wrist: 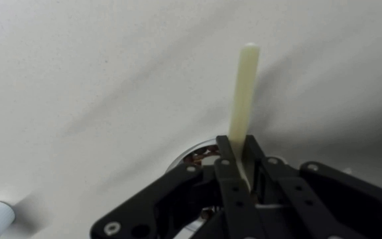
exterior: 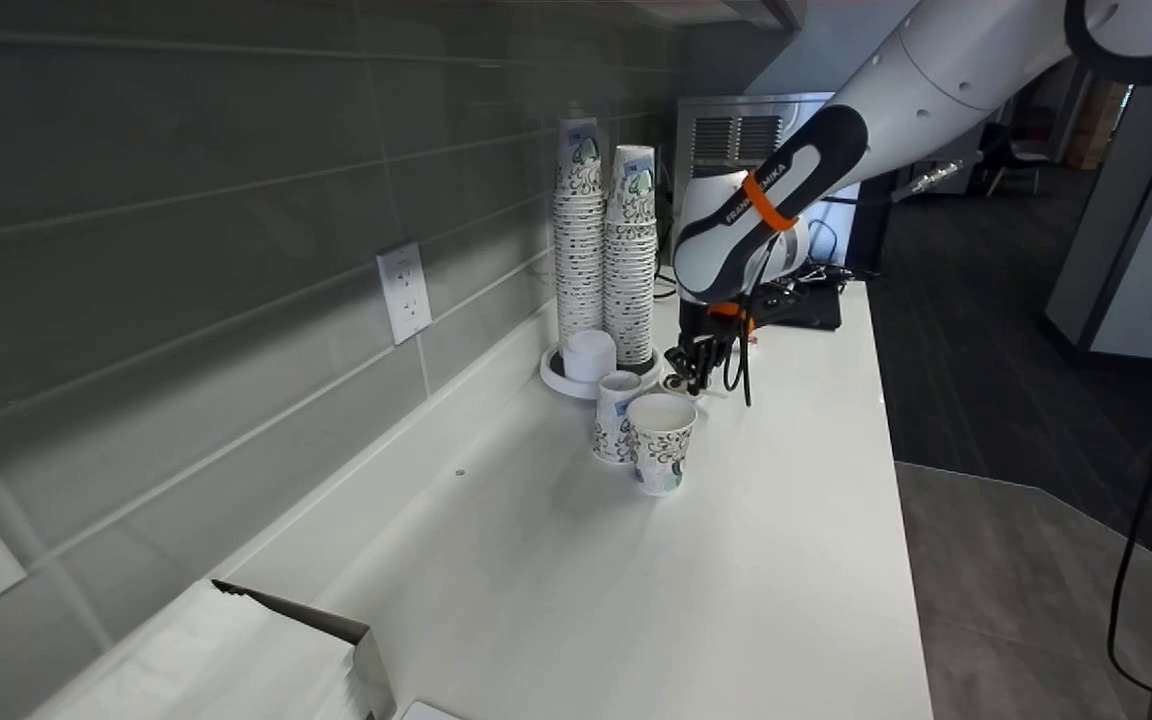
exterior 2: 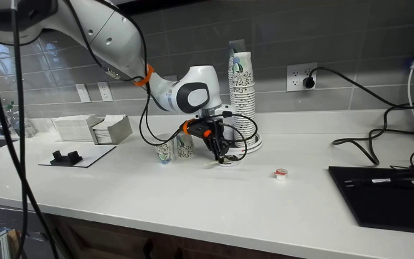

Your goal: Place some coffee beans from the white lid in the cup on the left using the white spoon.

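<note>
Gripper: your jaws are closed tight on the spoon, over the lid.
Spoon: held, one end reaching past the lid; its other end is hidden from you.
Beans: in the lid, beneath your gripper and partly covered by it.
Cup: left of the lid in an exterior view, mouth up, with a second cup just beside it, nearer the lid.
Stacks: behind the lid in that view.
Tub: right of the lid, apart from it.
</note>
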Robot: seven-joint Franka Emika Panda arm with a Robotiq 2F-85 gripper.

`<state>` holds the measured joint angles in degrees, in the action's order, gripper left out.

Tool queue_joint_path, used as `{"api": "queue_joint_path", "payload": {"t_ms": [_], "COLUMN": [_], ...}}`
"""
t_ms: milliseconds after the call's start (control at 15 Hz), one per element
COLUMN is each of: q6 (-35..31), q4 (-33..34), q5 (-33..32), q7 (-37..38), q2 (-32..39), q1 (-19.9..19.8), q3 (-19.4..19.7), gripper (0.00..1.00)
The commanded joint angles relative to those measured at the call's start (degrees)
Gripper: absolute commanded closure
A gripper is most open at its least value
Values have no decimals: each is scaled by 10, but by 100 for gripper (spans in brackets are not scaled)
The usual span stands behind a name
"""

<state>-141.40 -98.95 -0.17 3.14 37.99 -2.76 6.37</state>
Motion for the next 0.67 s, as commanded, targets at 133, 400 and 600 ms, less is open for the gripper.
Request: {"api": "queue_joint_path", "payload": {"t_ms": [133,400,600], "q6": [-50,-86,-117], "q4": [-44,-79,-109], "q5": [-42,-54,-58], "q7": [38,44,45], "q2": [-7,-26,-43], "q1": [27,36,41], "q3": [21,27,31], "gripper": [97,97,97]}}
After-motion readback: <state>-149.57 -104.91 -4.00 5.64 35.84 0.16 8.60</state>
